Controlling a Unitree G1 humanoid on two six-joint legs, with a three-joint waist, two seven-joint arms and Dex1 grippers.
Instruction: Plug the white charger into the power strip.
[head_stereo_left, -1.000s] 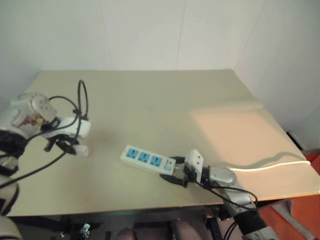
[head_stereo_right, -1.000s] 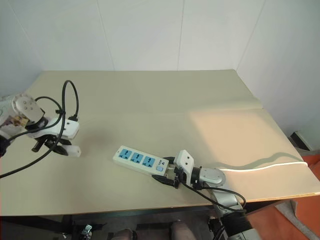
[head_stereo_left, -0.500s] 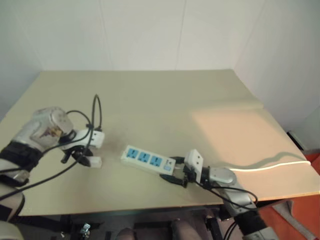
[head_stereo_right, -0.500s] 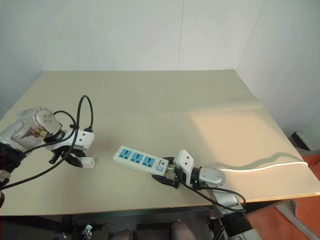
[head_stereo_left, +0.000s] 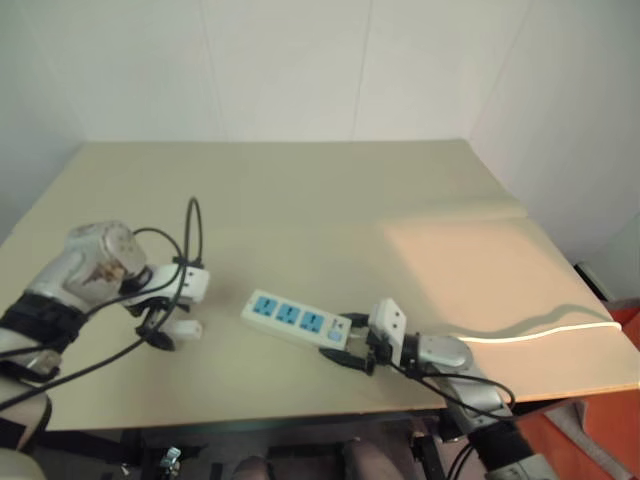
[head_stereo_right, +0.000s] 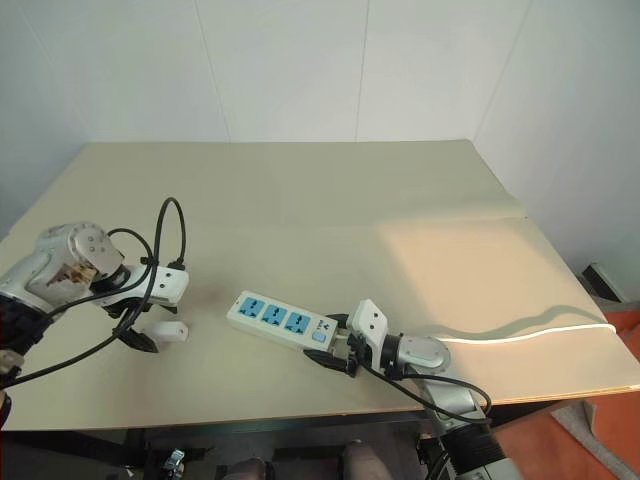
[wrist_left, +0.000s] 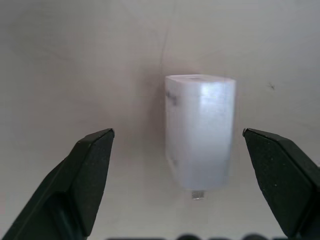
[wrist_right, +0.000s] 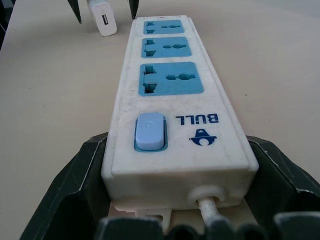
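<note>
White walls meet in a corner behind a pale beige table (head_stereo_right: 330, 190), and a patch of brighter light falls across its right half. Over on the left side, the left gripper (head_stereo_right: 146, 328) points steeply down at the tabletop with its two black fingers (wrist_left: 87, 172) spread wide. Between them lies the white charger (wrist_left: 200, 131), flat on the table, and neither fingertip touches it; from the wrist camera there is clear table showing on both sides of the little block. A black cable (head_stereo_right: 160, 235) loops up above that wrist.

Just to the right of the charger, with a gap of bare table between, lies the power strip (head_stereo_right: 280, 320), set at a slant with its three blue sockets (wrist_right: 170, 47) facing up and all of them free. Its switch end, with the pale blue rocker (wrist_right: 149, 131), points toward the right arm. The right gripper (head_stereo_right: 338, 348) comes in nearly level from the right and has that switch end sitting between its open black fingers (wrist_right: 82, 172), one along each side of the strip's body. A pale cord (head_stereo_right: 520, 332) trails away from there to the right, across the lit patch toward the table's edge
</note>
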